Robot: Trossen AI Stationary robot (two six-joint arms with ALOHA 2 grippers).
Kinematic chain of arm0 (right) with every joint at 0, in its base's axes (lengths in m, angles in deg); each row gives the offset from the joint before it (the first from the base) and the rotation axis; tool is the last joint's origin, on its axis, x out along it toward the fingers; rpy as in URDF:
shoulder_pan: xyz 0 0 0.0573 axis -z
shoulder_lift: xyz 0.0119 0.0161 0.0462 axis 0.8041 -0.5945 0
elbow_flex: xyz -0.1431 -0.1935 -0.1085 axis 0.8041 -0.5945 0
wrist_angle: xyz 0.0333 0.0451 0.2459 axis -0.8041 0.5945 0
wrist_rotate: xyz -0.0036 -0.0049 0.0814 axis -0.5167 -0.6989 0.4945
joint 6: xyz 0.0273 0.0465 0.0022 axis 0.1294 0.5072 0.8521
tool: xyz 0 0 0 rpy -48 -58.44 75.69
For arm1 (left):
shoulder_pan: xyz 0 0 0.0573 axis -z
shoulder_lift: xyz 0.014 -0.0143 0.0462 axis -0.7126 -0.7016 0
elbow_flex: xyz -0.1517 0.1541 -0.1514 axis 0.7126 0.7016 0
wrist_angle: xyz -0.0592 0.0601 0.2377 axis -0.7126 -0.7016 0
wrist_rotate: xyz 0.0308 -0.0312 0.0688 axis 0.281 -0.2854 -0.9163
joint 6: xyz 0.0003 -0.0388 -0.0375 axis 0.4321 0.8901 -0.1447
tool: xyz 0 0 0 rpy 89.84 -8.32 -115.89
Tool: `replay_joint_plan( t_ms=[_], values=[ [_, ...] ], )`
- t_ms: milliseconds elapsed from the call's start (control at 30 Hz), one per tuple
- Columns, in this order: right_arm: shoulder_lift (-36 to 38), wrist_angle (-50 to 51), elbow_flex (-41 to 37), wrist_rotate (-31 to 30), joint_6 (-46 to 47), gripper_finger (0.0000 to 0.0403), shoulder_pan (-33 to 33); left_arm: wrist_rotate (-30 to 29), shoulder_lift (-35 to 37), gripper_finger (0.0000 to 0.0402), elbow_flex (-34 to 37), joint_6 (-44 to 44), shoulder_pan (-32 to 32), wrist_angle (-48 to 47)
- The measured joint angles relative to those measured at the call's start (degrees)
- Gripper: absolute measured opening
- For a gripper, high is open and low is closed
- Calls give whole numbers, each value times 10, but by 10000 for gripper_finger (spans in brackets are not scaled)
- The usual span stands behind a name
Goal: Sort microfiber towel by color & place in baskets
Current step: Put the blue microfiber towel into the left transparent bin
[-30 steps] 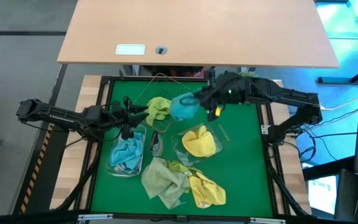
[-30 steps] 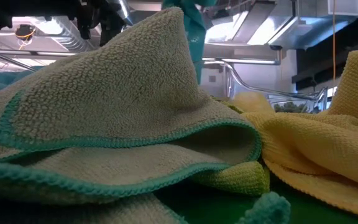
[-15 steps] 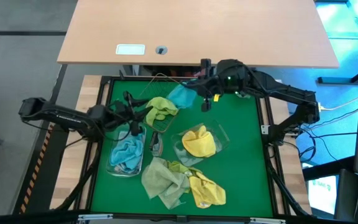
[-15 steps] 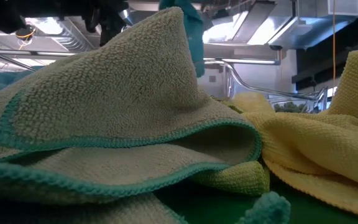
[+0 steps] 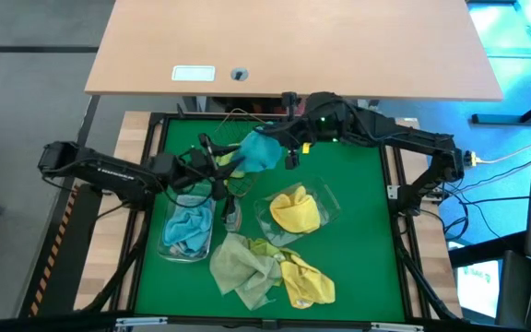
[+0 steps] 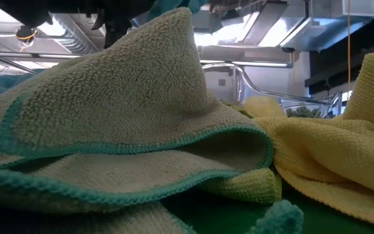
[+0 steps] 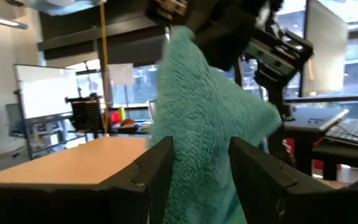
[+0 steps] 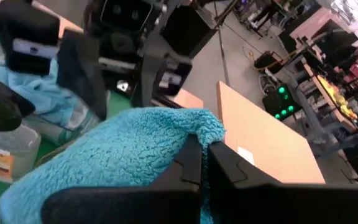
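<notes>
A teal blue towel (image 5: pixel 258 152) hangs from my shut right gripper (image 5: pixel 285 148) above the table's far left part. My left gripper (image 5: pixel 218 162) is open; in the left wrist view its fingers stand on either side of the hanging towel (image 7: pixel 197 118). Under them sits the tan wire mesh basket (image 5: pixel 234 122) with a lime green towel (image 5: pixel 235 163). One clear tub (image 5: pixel 166 245) holds light blue towels, the other (image 5: pixel 325 198) a yellow towel (image 5: pixel 295 212). Pale olive (image 5: pixel 240 267), lime and yellow towels (image 5: pixel 308 284) lie piled near the near edge. My right gripper pinches the teal towel between its two fingers at a bunched upper edge (image 8: pixel 199 124), coming from the table's right side. The towel is lifted clear and hangs slack below the fingers. My left gripper: I cannot tell whether its open fingers (image 7: pixel 159 163) touch the towel between them.
The low view is filled by the pale olive towel (image 6: pixel 122 117) and a yellow towel (image 6: pixel 343 156) lying close in front. A wooden desk (image 5: pixel 293 46) stands beyond the far edge. Bare green mat (image 5: pixel 358 258) shows on the right half.
My right gripper carried the teal towel toward the table's left, over the wire basket. My left gripper moved right and toward the far edge, up to the hanging towel, so that the towel now sits between its fingers.
</notes>
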Motion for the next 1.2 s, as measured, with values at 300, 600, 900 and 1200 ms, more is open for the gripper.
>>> replay_joint_plan(
  t_ms=[300,600,900,1200],
  values=[
    [0,-60,0,86,14,5,0,4,-49,153,-27,5,-20,0],
    [0,-65,0,117,29,5,0,3,-49,153,-36,6,-29,16],
    [0,-64,0,114,35,5,0,7,-49,153,-36,5,-29,16],
    [0,-63,0,164,84,5,0,8,-49,153,-36,5,-29,16]
  ],
)
